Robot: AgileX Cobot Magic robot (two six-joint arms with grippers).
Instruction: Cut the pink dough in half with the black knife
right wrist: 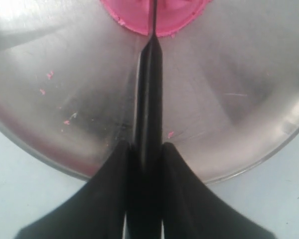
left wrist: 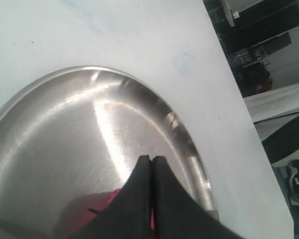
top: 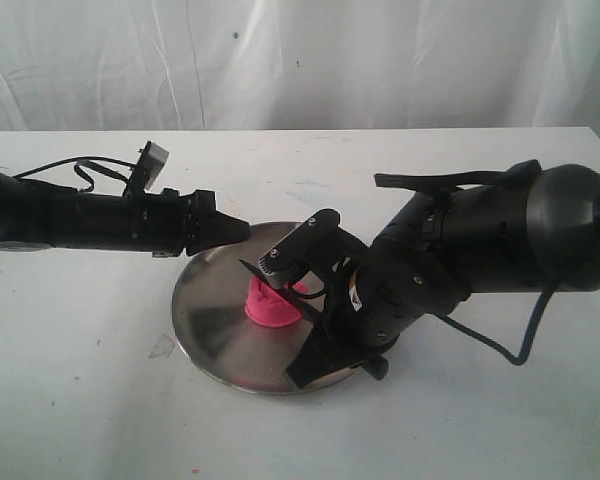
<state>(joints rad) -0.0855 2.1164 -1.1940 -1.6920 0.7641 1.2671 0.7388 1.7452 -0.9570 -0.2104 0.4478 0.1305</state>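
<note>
The pink dough (top: 272, 305) sits in the middle of the round steel plate (top: 205, 310). My right gripper (top: 306, 364) hovers by the plate's front rim, shut on the handle of the black knife (top: 250, 268). The blade runs across the dough, its tip past the far side. In the right wrist view the knife (right wrist: 149, 99) runs from the right gripper (right wrist: 146, 147) straight into the middle of the dough (right wrist: 134, 15). My left gripper (top: 244, 230) is shut on nothing above the plate's far left rim. The left wrist view has that gripper (left wrist: 151, 158) over the plate (left wrist: 65, 124), with a bit of dough (left wrist: 113, 195) beside it.
The plate lies on a white table (top: 80, 400) with a white curtain (top: 300, 60) behind it. Small pink crumbs (right wrist: 46, 75) dot the plate near its rim. A black cable (top: 500, 345) loops below the right arm and back up to it.
</note>
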